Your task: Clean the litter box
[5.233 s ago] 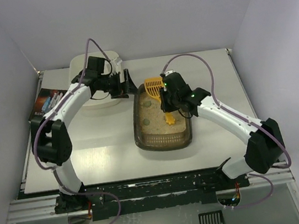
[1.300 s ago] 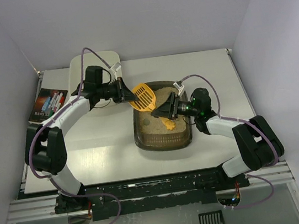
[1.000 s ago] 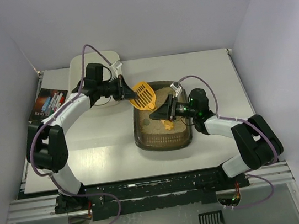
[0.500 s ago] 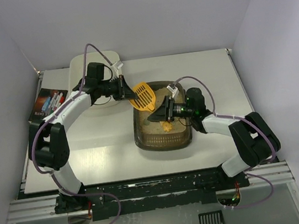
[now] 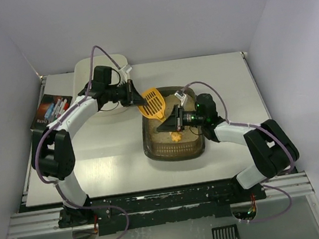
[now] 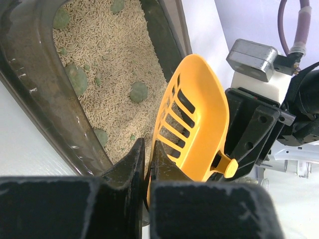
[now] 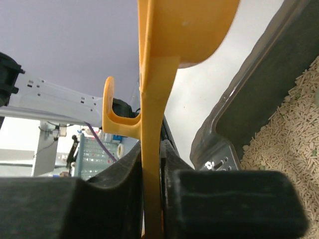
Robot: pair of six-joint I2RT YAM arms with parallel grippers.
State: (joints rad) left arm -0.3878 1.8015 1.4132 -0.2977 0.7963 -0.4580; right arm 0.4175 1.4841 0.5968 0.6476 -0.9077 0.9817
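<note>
The litter box [image 5: 173, 152] is set on the table [image 5: 111, 156], with the tub [image 5: 83, 65] just beside its far-left corner. The scoop [image 5: 152, 104] is held over the box's far-left part, its slotted bowl tilted above the litter [image 6: 99, 55] and clumps [image 6: 138, 91]. The left tool [image 5: 138, 100] is clamped on the bowl's rim. The right tool [image 5: 174, 122] is clamped on the handle, above the box's middle.

Compared with 5.2 s ago, the left tool has been brought to the scoop from outside the box's far-left corner. The right arm has been lowered toward the box's right side. Since 0.5 s ago, only a slight shift of the right tool toward the box's left wall is noted.
</note>
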